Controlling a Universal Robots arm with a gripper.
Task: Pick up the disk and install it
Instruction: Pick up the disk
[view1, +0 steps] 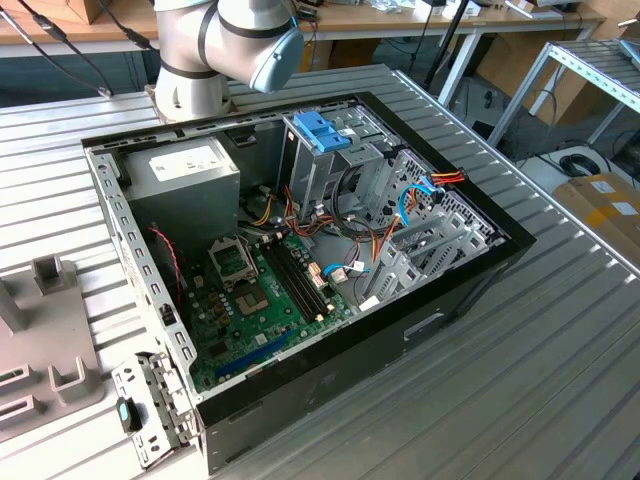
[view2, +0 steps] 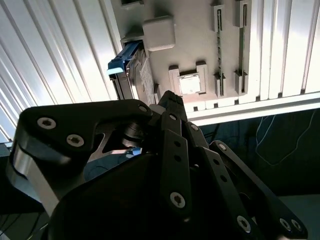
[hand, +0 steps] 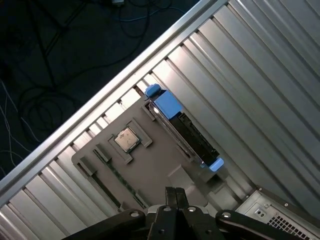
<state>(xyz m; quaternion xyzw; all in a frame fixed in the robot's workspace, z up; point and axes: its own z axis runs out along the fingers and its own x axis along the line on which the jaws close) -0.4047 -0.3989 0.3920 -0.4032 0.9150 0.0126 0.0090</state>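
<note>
The disk (hand: 192, 134) stands on its edge in a slot of a grey holder plate (hand: 150, 167), with blue plastic frame ends at both tips. In the second wrist view the disk (view2: 131, 75) shows its blue corner and labelled face beside the holder plate (view2: 200, 35). My gripper (hand: 175, 192) hangs above the plate, a short way from the disk and not touching it. Its fingers are shut together with nothing between them. In the second wrist view the gripper (view2: 168, 96) points at the plate just beside the disk.
An open computer case (view1: 470, 290) lies on the ribbed metal table (view1: 560, 380), with a metal drive cage carrying a blue latch (view1: 322, 130). The holder plate (view1: 40, 340) sits at the exterior view's left and holds a processor chip (hand: 126, 139). The table edge (hand: 90, 117) runs close by.
</note>
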